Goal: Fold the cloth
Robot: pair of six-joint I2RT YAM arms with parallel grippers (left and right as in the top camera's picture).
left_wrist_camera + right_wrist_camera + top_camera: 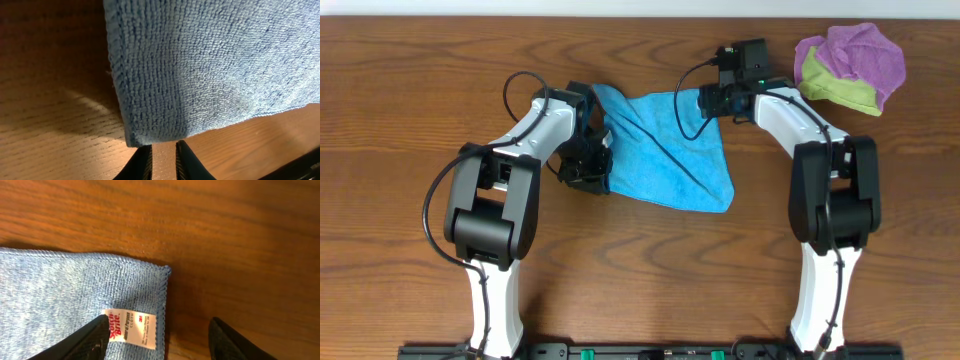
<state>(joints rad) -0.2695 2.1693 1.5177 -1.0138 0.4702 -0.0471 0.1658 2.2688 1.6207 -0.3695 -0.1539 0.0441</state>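
The blue cloth (670, 150) lay on the desk (410, 100) — left claw (163, 160) nearly closed, gripping nothing; right claw (160, 340) spread wide over a corner.

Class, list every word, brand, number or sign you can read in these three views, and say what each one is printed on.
"Scotch-Brite", partly hidden by a finger: red brand name on the white tag sewn at the corner of the blue cloth.
Small print beside and below it on the tag: too small to read.
Overhead and left wrist views: no readable text.
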